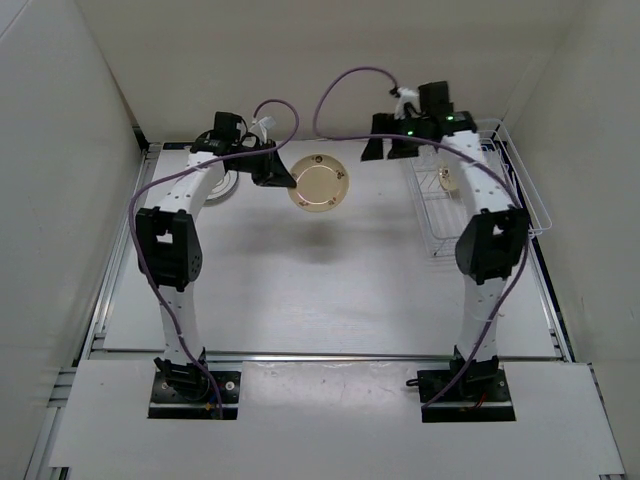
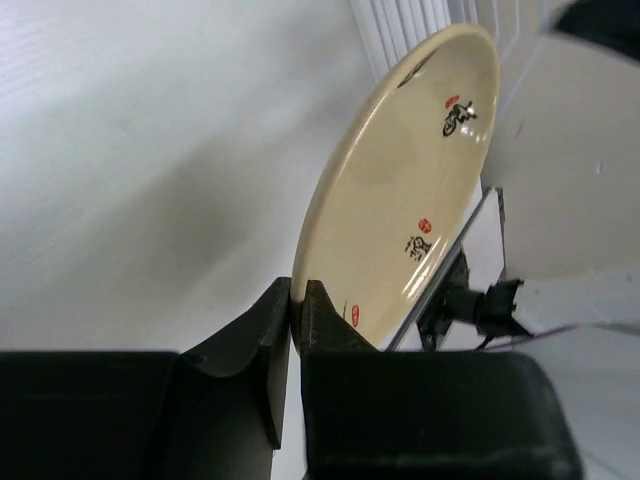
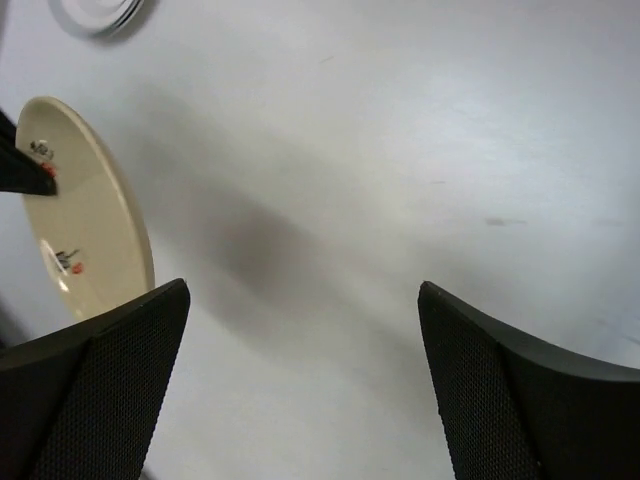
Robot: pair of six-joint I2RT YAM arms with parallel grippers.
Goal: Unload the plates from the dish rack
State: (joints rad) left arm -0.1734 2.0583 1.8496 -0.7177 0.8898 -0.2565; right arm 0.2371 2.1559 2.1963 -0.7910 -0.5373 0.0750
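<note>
My left gripper (image 1: 278,172) is shut on the rim of a tan-yellow plate (image 1: 320,184) with small red and black marks and holds it above the table, tilted. In the left wrist view the fingers (image 2: 297,300) pinch the plate's (image 2: 400,190) lower edge. My right gripper (image 1: 390,148) is open and empty, just left of the white wire dish rack (image 1: 500,190). Its jaws (image 3: 303,290) stand wide apart over bare table, with the held plate (image 3: 85,230) at the left. Another plate (image 1: 447,178) stands in the rack, mostly hidden. A white plate with dark rings (image 1: 222,187) lies on the table by the left arm.
White walls close in the table on the left, back and right. The rack stands against the right wall. The ring plate also shows in the right wrist view (image 3: 100,12) at the top left. Purple cables loop above both wrists.
</note>
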